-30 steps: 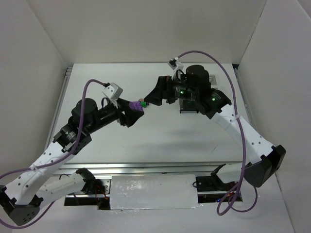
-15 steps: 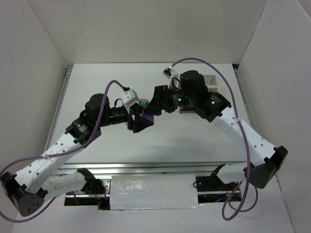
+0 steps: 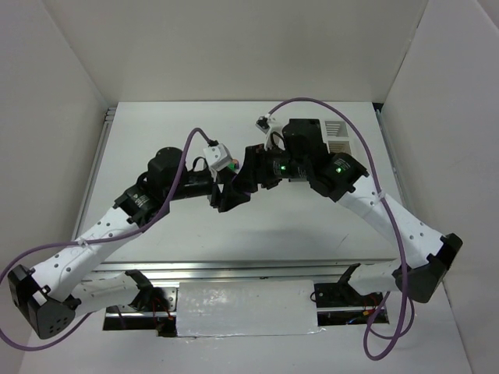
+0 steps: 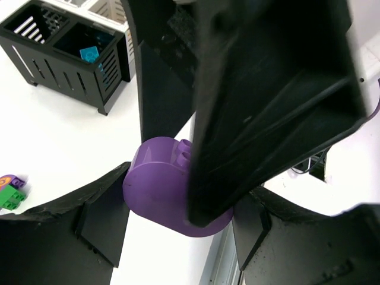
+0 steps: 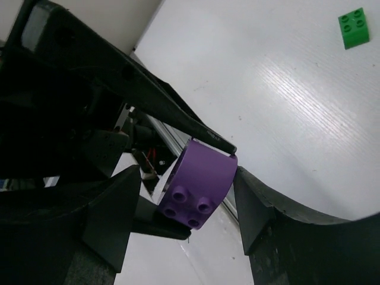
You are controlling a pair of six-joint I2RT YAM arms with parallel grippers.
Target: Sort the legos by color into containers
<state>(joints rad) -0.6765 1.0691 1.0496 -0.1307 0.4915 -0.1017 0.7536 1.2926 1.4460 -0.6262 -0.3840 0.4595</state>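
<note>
A purple lego (image 4: 157, 190) with a rounded side hangs above the table, and my left gripper (image 4: 181, 208) is shut on it. My right gripper (image 5: 189, 190) straddles the same purple lego (image 5: 202, 178). Its right pad (image 5: 249, 202) touches the brick, while a gap shows at its left pad (image 5: 119, 208). In the top view both grippers meet mid-table, left gripper (image 3: 231, 191) against right gripper (image 3: 243, 179), and hide the brick. A teal lego (image 4: 89, 53) lies in a black container (image 4: 65, 71).
A small stack of purple, orange and green legos (image 4: 12, 193) sits on the table left of my left gripper, also visible from above (image 3: 231, 165). A loose green lego (image 5: 353, 28) lies farther off. White containers (image 3: 337, 134) stand behind the right arm.
The left arm carried the purple lego to the right. The right gripper came in toward it and narrowed its jaws around the brick.
</note>
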